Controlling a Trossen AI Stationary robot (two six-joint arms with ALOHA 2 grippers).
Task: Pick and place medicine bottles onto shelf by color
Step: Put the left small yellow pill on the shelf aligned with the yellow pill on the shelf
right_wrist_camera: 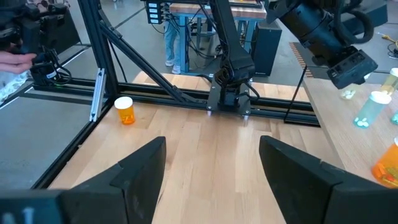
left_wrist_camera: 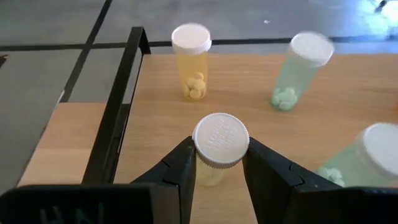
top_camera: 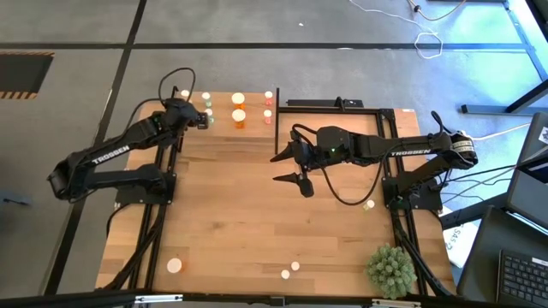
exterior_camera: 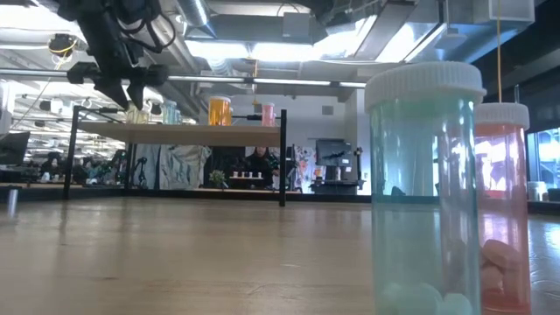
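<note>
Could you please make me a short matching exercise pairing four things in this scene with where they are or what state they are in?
Column one:
1. left end effector
2. right end effector
3. spiky green plant ball
4. orange white-capped medicine bottle alone on the bare table

Column two:
A. on the table's near right corner in the high view
B. open and empty above the table's middle
C. on the table's near left part, beside the black frame
D. shut on a pale yellow white-capped bottle over the light wooden shelf

Pairs: 1-D, 2-B, 3-A, 4-C
</note>
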